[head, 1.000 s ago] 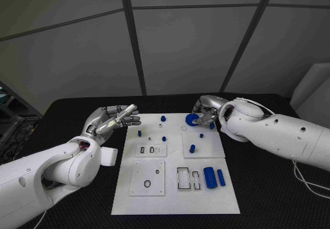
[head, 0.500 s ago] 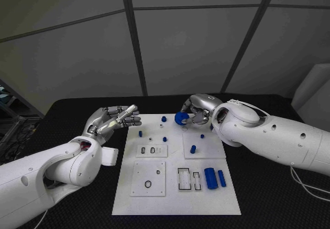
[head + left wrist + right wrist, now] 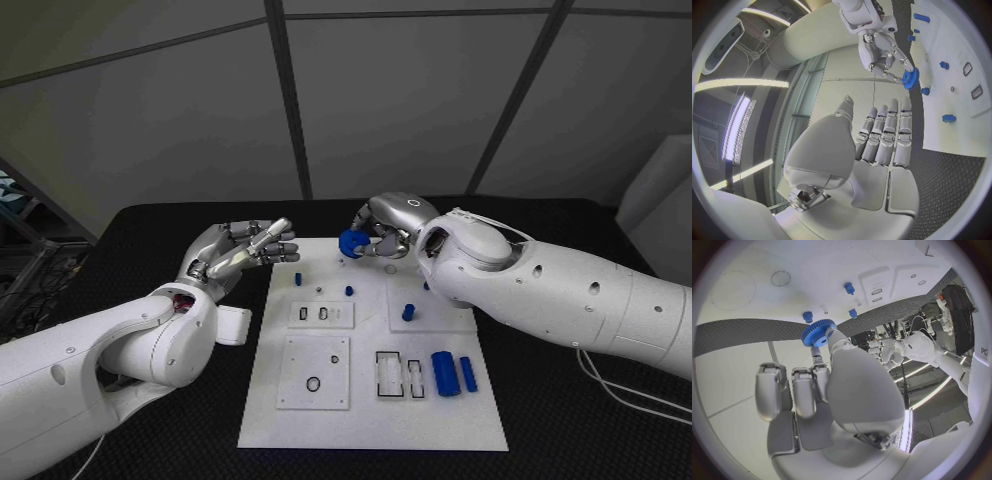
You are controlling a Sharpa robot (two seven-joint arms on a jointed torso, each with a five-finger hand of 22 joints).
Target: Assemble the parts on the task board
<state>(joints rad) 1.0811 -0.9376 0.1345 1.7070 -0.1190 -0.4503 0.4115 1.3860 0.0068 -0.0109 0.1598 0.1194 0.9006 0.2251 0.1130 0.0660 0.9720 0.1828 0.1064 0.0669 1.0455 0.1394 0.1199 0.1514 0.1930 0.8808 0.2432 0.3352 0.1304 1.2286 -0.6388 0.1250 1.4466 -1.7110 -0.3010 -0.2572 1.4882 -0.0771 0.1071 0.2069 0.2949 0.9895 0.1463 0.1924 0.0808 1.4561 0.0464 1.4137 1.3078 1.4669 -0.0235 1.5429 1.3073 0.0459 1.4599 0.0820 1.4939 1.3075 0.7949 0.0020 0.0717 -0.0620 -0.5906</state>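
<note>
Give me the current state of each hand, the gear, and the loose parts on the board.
Right hand: holds the blue gear over the board's far edge.
Blue gear: pinched in fingertips, off the board.
Left hand: empty, fingers apart, beside the task board.
Large blue cylinder: lying flat.
Small blue cylinder: lying flat beside it.

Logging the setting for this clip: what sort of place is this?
Probably a robotics lab or test cell: a black table carrying a white task board with small blue parts, grey panelled walls behind, and the right hand holding a blue gear.
</note>
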